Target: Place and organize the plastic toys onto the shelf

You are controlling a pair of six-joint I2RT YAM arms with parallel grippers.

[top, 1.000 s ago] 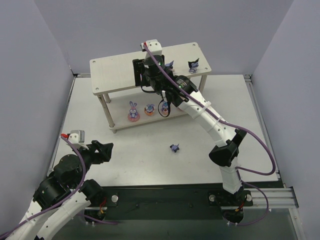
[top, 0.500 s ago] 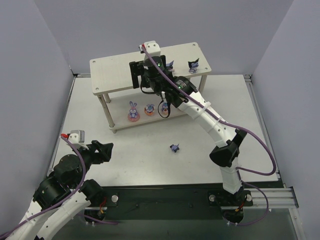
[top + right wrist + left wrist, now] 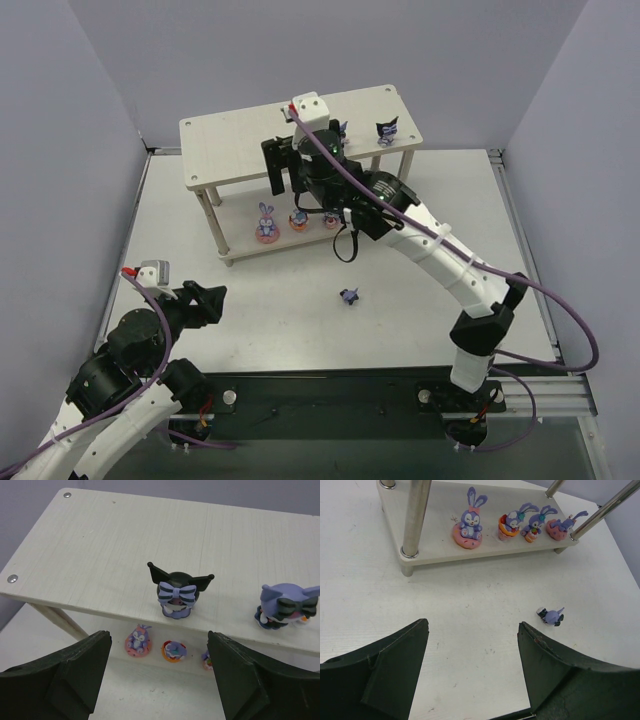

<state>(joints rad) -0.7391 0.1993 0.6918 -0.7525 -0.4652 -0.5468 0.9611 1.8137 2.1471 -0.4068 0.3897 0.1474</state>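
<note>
Like the left tool [image 3: 472, 645], the right tool [image 3: 157, 640] gapes empty above a dark figure [image 3: 176, 594] grouped with its kind atop the shelf [image 3: 100, 545].

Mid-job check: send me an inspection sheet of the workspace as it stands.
Surface: white table, no spills seen.
Job's things: shelf upright; four bunnies on its lower tier; at least two dark figures on the top board; one dark toy on the table, off the shelf.
Clutter: nothing seen.
Grippers: left gripper open, empty, well above the table; right gripper open, empty, above the top board.
Cables: purple cables run along both arms.
Surroundings: plain grey walls on three sides.
</note>
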